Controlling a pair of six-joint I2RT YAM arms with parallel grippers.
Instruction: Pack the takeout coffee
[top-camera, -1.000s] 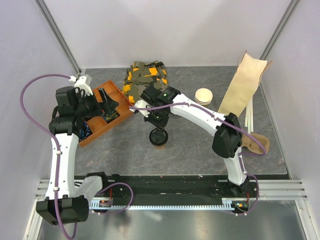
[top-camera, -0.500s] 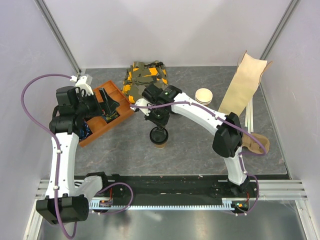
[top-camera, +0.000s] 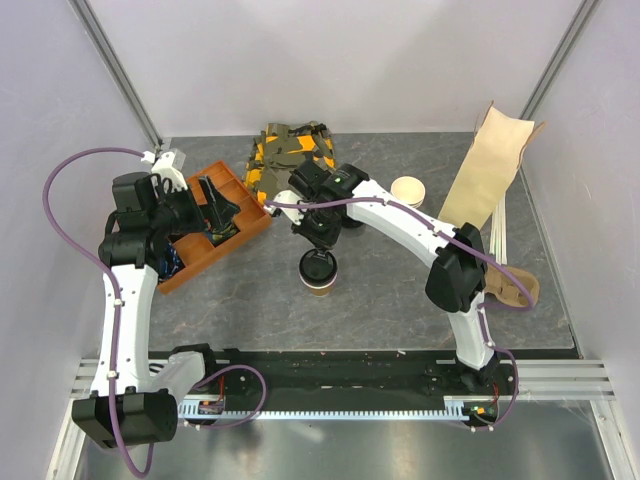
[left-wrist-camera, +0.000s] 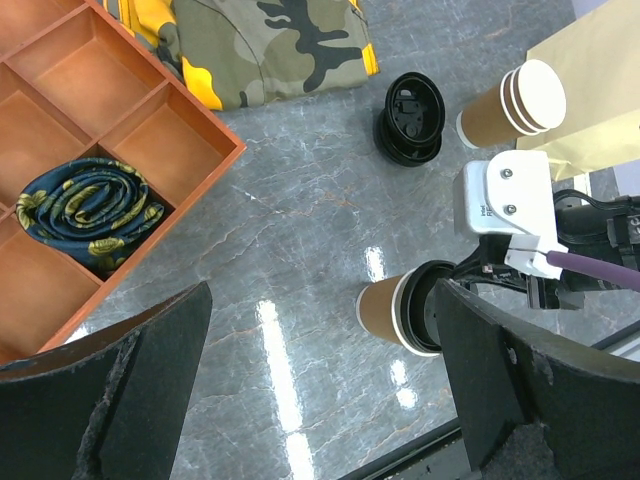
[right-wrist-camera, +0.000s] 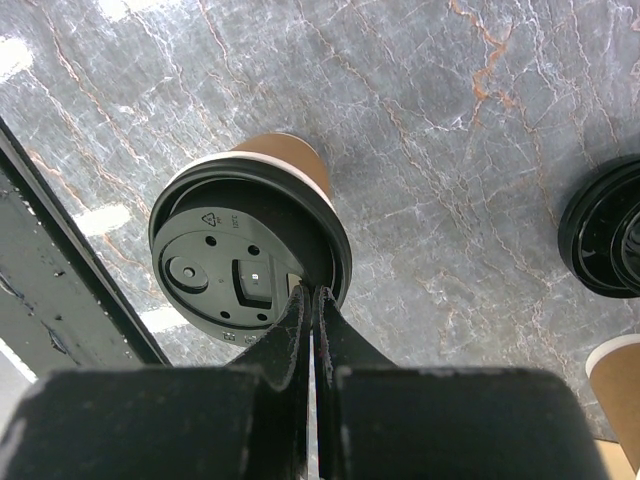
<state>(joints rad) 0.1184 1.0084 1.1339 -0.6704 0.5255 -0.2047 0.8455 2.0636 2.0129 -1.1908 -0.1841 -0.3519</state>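
From above, a grey stone table, walled on three sides, with bare room along the lower middle and lower right of the frame. Next in size: one tan paper bag at upper right, one camouflage cloth at top centre, one orange tray at left. At mid-frame, one takeout coffee, upright and lidded, with open stone all round its base. Over its lid, the right gripper, clenched tight on nothing, tips at the lid's near rim; touching or not, cannot tell. Readable from the left wrist: a stack of cups, three by the rims, at upper right; one rolled blue cloth in a tray compartment; a loose black lid, hidden overhead by the right arm. Left gripper released wide, hanging over the tray in the top view.
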